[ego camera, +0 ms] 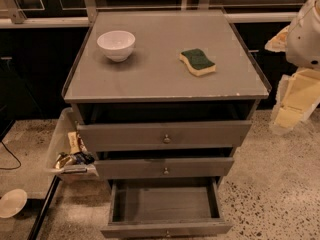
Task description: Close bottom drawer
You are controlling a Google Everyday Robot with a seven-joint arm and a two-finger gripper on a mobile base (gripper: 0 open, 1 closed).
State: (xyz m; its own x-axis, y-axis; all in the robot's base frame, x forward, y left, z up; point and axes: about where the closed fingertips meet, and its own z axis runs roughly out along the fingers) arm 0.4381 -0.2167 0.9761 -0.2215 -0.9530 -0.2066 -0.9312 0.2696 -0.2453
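Note:
The grey cabinet (165, 84) has three drawers. The bottom drawer (165, 227) is pulled far out toward me, and its shallow box (165, 204) is empty. Its small round knob (167, 233) sits at the lower edge of the view. The top drawer (165, 134) and the middle drawer (165, 168) each stick out a little. My gripper (289, 109), a pale yellow part below the white arm (307, 31), hangs at the right edge. It is to the right of the cabinet, well above and away from the bottom drawer.
A white bowl (116, 44) and a green-and-yellow sponge (198, 62) lie on the cabinet top. A clear bin (70, 151) with wrapped snacks stands against the cabinet's left side. A white plate (11, 203) lies on the floor at the left. Speckled floor lies to the right.

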